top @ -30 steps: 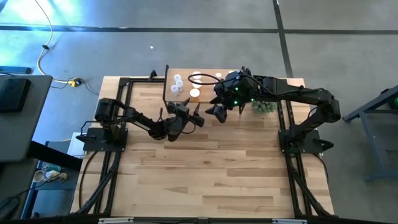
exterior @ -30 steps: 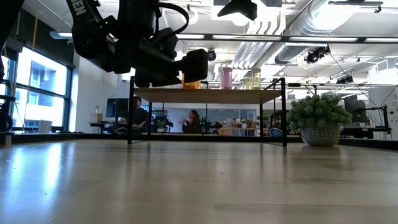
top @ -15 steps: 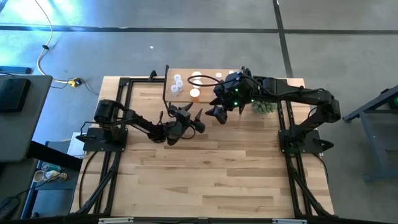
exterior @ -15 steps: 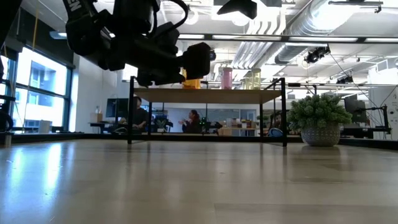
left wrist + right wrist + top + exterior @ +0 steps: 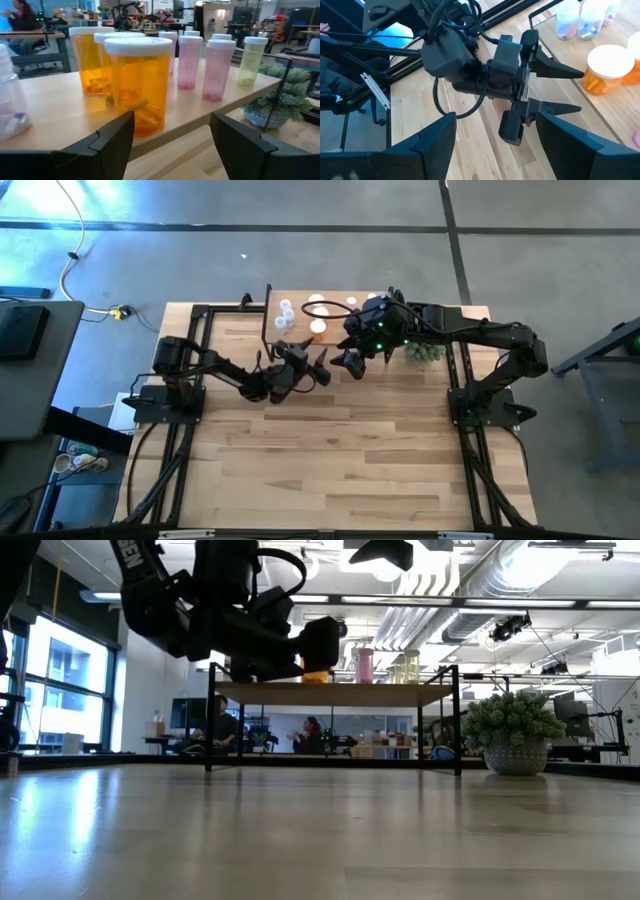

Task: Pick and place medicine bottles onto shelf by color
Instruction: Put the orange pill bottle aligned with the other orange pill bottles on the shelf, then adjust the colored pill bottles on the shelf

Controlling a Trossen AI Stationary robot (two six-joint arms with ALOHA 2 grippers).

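With its fingers spread and empty, the left hand (image 5: 318,361) should back straight off the nearest orange bottle (image 5: 138,85) on the shelf (image 5: 65,115) without nudging it.

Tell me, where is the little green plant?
In the low view the plant sits on the table's right side, just beside the shelf. From above it lies under the right arm.
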